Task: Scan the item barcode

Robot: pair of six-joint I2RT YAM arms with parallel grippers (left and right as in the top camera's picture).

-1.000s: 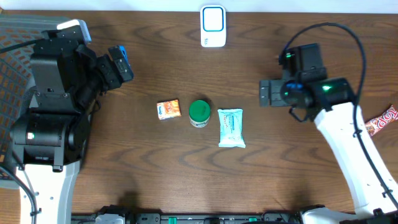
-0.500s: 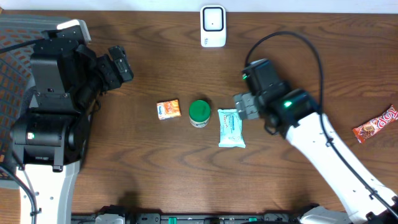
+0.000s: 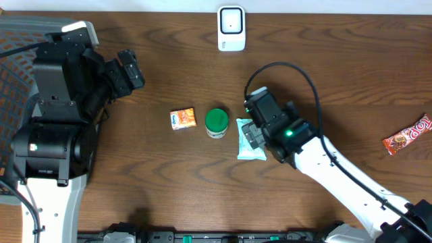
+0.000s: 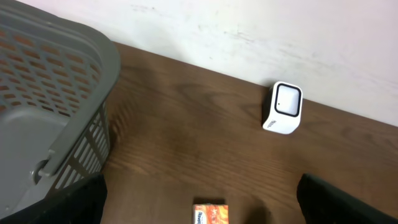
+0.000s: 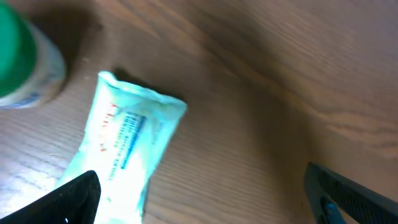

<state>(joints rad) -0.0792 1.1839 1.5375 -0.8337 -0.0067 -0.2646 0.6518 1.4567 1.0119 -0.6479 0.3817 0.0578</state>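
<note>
- Since a second ago the right arm (image 3: 337, 172) has swung in from the right side of the worktop (image 3: 169, 196). The right gripper (image 3: 250, 136) now hangs over the wipes packet (image 5: 124, 149); nothing else has shifted.
- At the left edge stands a grey mesh basket (image 4: 68, 118). The left wrist view shows its rim and wall, which the left arm (image 3: 57, 128) largely hides from overhead.
- Near the far left corner the left gripper (image 3: 131, 69) is raised, fingers apart and empty, well apart from the items.
- At the middle of the far edge sits the white scanner (image 3: 231, 28), with bare wood in front of it.
- Near the worktop's centre the wipes packet lies flat, at the right-edge end of a row of three. From overhead the gripper covers part of it. The right wrist view shows it aslant between the spread fingers, closer to one fingertip (image 5: 74, 196) and unclamped; whether they touch I cannot tell.
- Just beside the packet stands a green-lidded jar (image 3: 217, 122), crowding that side.
- Beyond the jar lies a small orange box (image 3: 182, 119).
- At the right edge a candy bar (image 3: 407, 133) shows only from overhead.
</note>
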